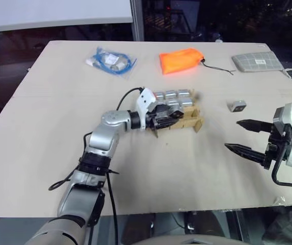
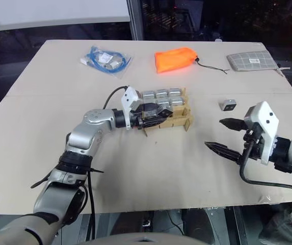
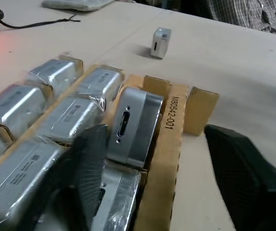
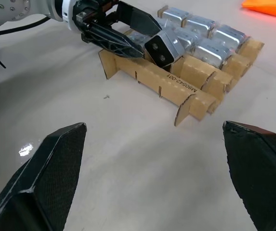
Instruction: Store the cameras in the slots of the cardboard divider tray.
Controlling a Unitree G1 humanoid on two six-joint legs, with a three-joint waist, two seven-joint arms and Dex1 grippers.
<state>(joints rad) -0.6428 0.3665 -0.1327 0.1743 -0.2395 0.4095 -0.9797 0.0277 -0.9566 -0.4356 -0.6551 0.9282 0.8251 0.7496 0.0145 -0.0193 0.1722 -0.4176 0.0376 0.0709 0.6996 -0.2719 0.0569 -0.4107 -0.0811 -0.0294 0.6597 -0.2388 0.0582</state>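
Lower right of the frame, nearest: right gripper (image 1: 232, 134), fingers spread as wide as they go, nothing in them, hanging over bare table (image 1: 151, 178).

Up toward the middle: left gripper (image 4: 152, 38) reaching into the near row of the cardboard divider tray (image 4: 176, 86). Fingers partly open, straddling one bare camera (image 3: 133, 127). One finger right up against it, the other clearly apart, so not really clamped on. Camera tilted, half down in its slot, not seated flat.

Behind it in the tray: more cameras (image 4: 200, 24), plastic-wrapped, packed tight in the back rows.

Right of the tray, well apart: one loose camera (image 1: 236, 105) waiting on the table.

Top of the frame: blue cable bag (image 1: 110, 61), orange pouch (image 1: 181, 60), grey gridded pad (image 1: 258, 61).

What could go wrong, imo:
- Closing or pushing on a tilted camera could wedge it against the divider wall, or crumple the thin strip.
- Light tray, nothing pinning it down, so could slide or tip with a sideways shove.
- Could snag the wrapped neighbours on the way out.

Room-wise: loads of open table in front and both sides, edges far from the tray, clear path to the loose one.
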